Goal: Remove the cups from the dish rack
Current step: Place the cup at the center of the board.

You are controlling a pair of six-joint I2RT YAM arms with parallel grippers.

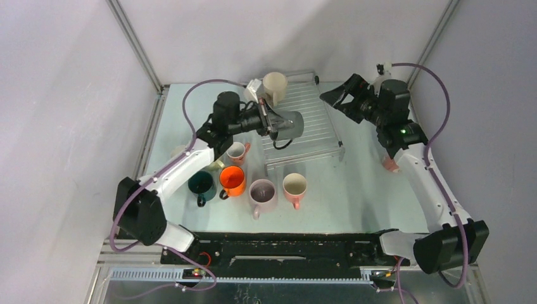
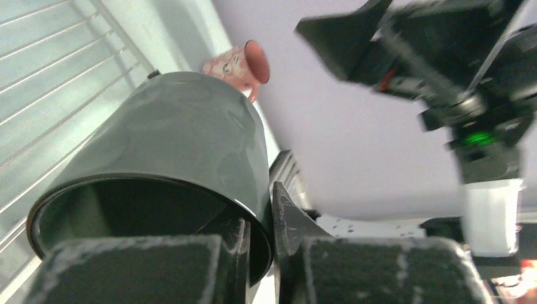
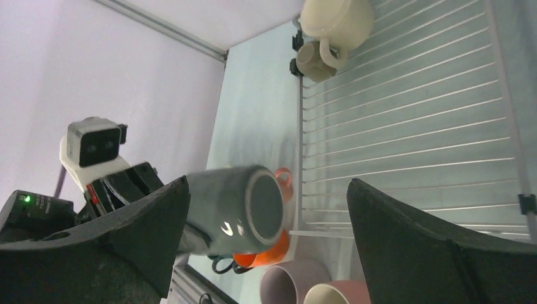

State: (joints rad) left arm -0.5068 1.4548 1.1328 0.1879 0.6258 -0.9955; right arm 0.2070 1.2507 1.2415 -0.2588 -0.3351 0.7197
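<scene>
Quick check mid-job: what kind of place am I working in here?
Probably a lab test cell, not a kitchen: plain white panels on aluminium posts, and a dish rack on a pale table.

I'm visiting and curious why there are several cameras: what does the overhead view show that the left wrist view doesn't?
Only overhead: the orange mug and teal mug standing on the table, plus the cream mug at the far corner of the dish rack. Only left wrist: the grey mug pinched at its rim, one finger inside, one outside. Both: that mug, the rack, the right arm.
</scene>
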